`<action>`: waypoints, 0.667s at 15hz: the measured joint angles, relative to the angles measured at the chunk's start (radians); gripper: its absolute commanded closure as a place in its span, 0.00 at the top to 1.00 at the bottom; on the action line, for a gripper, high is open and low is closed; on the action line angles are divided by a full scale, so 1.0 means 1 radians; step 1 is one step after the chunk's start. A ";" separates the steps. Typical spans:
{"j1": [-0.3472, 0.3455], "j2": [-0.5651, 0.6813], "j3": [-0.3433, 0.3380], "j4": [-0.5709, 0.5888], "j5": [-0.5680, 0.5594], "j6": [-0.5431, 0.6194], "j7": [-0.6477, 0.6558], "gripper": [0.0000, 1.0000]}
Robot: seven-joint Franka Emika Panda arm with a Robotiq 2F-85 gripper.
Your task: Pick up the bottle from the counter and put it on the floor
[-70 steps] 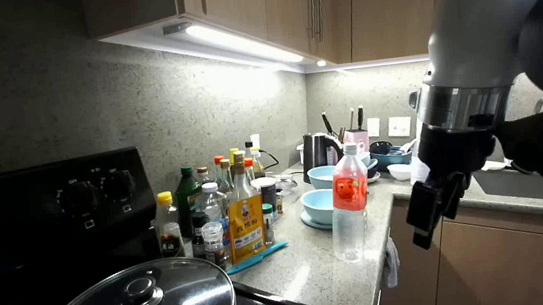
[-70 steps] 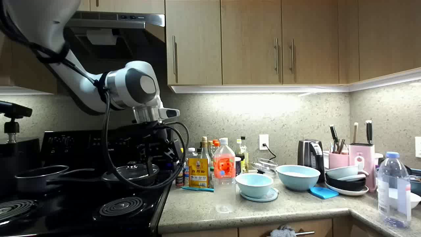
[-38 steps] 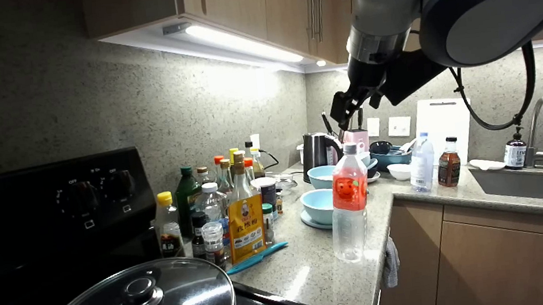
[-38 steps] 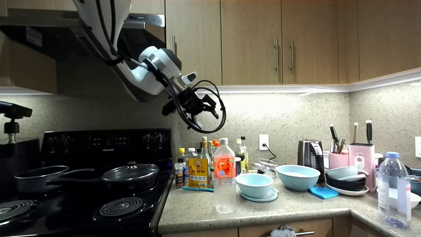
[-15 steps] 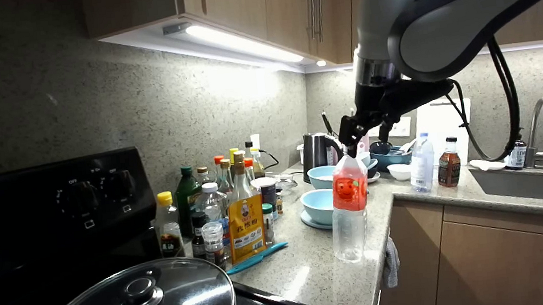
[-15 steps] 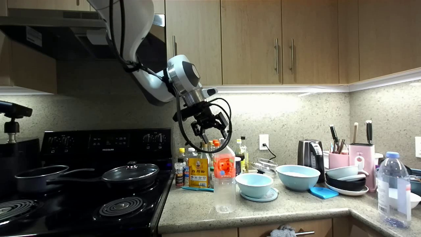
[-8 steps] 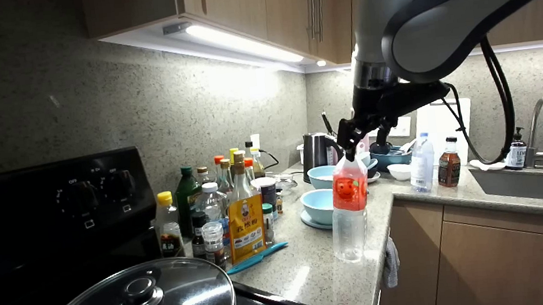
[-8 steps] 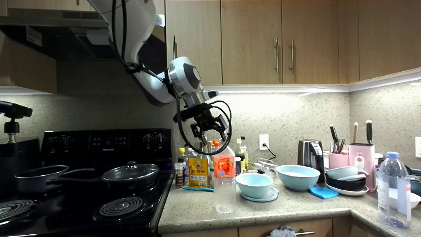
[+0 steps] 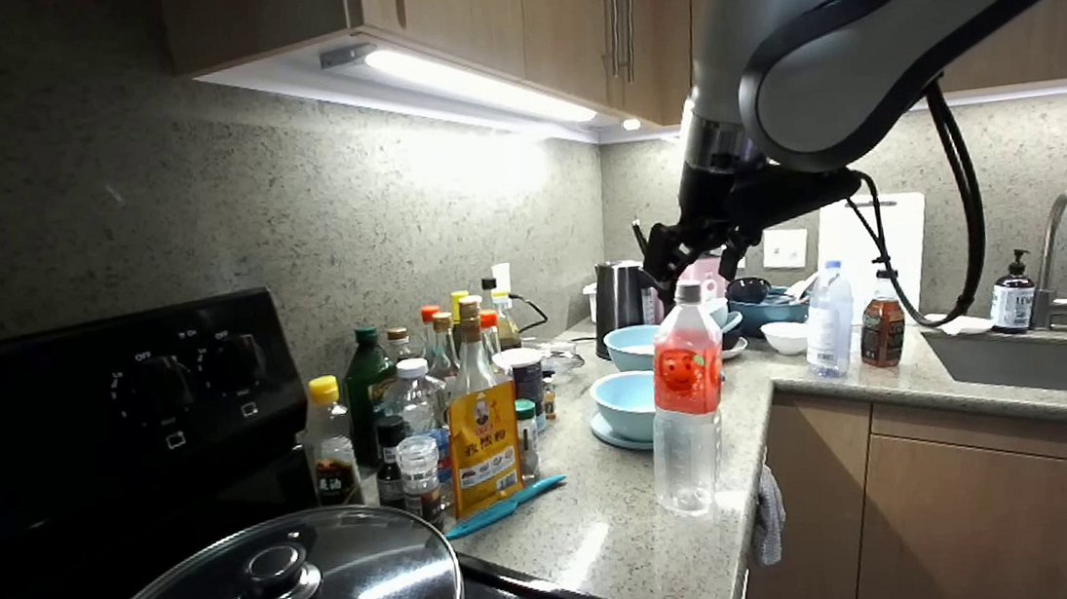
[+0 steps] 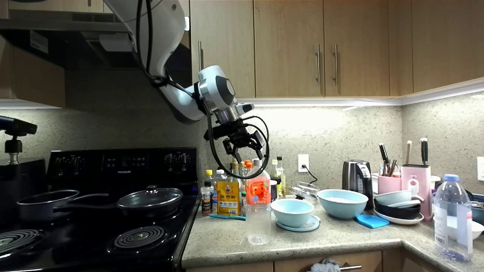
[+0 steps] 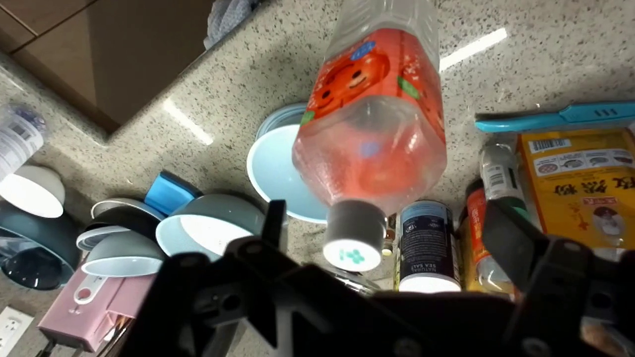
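The bottle, clear plastic with a red-orange label and pale cap, stands upright on the grey speckled counter (image 9: 597,553). It shows in both exterior views (image 9: 685,383) (image 10: 258,192) and large in the wrist view (image 11: 377,99). My gripper is open and empty, pointing down just above the cap, in both exterior views (image 9: 696,274) (image 10: 249,158). In the wrist view my gripper (image 11: 385,210) has its jaws wide apart, and the cap appears between them, nearer the left finger (image 11: 274,220). I see no contact with the bottle. The floor cannot be made out.
Clustered condiment bottles and a yellow packet (image 10: 228,198) stand behind the bottle, close to the gripper. Blue bowls (image 10: 292,212) stand beside it. The stove with a lidded pan (image 10: 151,200) borders the counter. Another clear bottle (image 10: 452,219) stands near the counter's corner.
My arm has swung from over the stove to above the bottle. In the last half second the gripper has shifted slightly, uncovering the cap in an exterior view. The bottle has not moved.
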 measured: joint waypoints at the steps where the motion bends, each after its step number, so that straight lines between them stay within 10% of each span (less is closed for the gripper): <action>1: 0.000 0.010 -0.003 0.008 0.003 0.009 0.000 1.00; 10: -0.004 0.072 -0.034 0.065 0.165 0.018 -0.065 1.00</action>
